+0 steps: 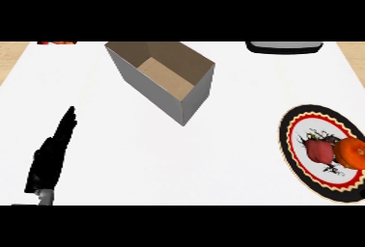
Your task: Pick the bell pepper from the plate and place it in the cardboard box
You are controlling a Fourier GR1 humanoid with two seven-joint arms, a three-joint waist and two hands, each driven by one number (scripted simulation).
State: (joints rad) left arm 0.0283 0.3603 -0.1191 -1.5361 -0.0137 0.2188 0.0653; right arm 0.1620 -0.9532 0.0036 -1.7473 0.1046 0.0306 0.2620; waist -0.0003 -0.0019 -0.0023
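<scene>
A red item lies on a round plate [297, 126] with a black, red and cream rim at the right edge of the head view. The orange bell pepper [351, 153] sits beside it on the same plate. The open cardboard box [165, 75], grey outside and brown inside, stands at the upper middle of the white counter. My left hand [51, 157] rests at the lower left, fingers straight and pointing up, holding nothing and far from both plate and box. My right hand does not show.
A dark grey object [284, 46] sits at the top right edge. A small red and dark item [57, 43] peeks in at the top left. Wooden surface borders the white counter at both upper corners.
</scene>
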